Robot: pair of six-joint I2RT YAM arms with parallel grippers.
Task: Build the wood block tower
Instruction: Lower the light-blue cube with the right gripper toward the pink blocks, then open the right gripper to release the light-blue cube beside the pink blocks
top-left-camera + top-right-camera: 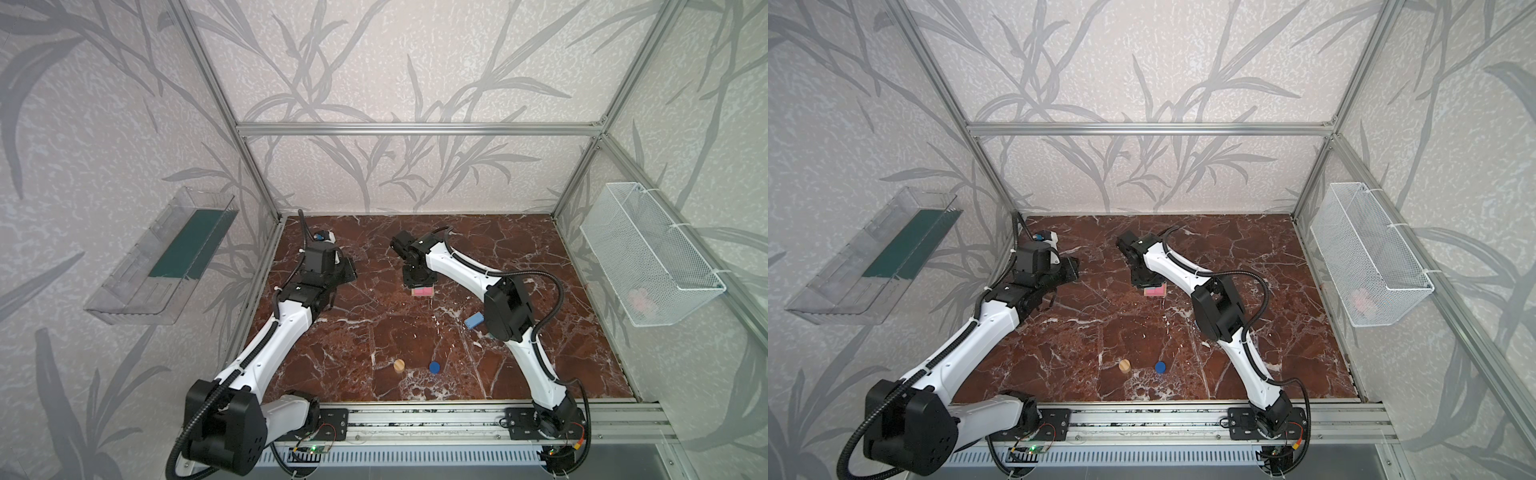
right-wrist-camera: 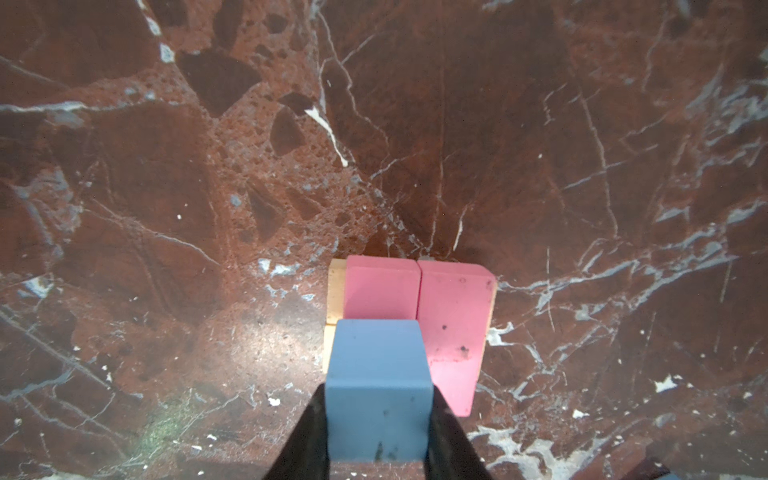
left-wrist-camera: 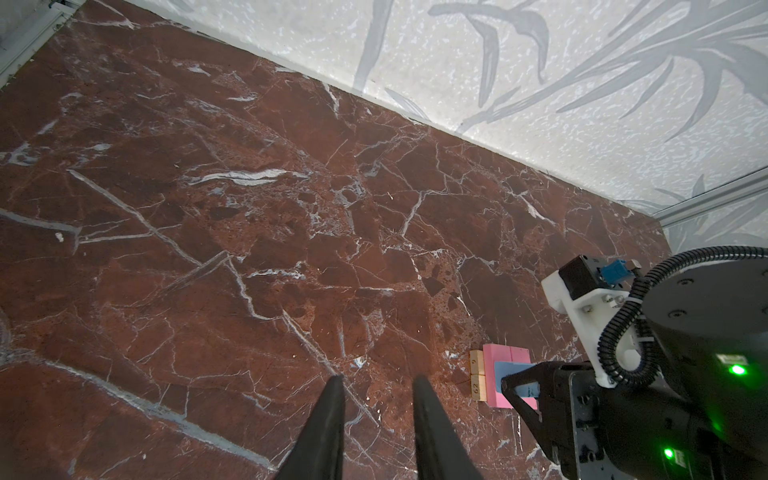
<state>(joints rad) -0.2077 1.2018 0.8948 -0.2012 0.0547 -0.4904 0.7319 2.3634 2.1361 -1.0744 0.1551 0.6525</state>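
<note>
My right claw (image 2: pixel 377 392) is clamped on one light blue wooden block (image 2: pixel 376 361), held just over the two pink wooden bars (image 2: pixel 453 332). Those pink bars lie side by side across two tan wooden bars (image 3: pixel 478 388) on the red-brown marble surface (image 1: pixel 519 249). My left claw (image 3: pixel 378 380) hangs left of the pink bars, jaws apart, empty. Nearer my base than the pink bars: a second light blue block (image 1: pixel 474 321), one tan wooden cylinder (image 1: pixel 399 365), one dark blue wooden cylinder (image 1: pixel 434 366).

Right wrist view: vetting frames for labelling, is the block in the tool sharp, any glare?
Right wrist view: light blue block slightly soft, pink bars crisper, pale sheen on the table beside them; left wrist view: tan bars' printed digits legible.
</note>
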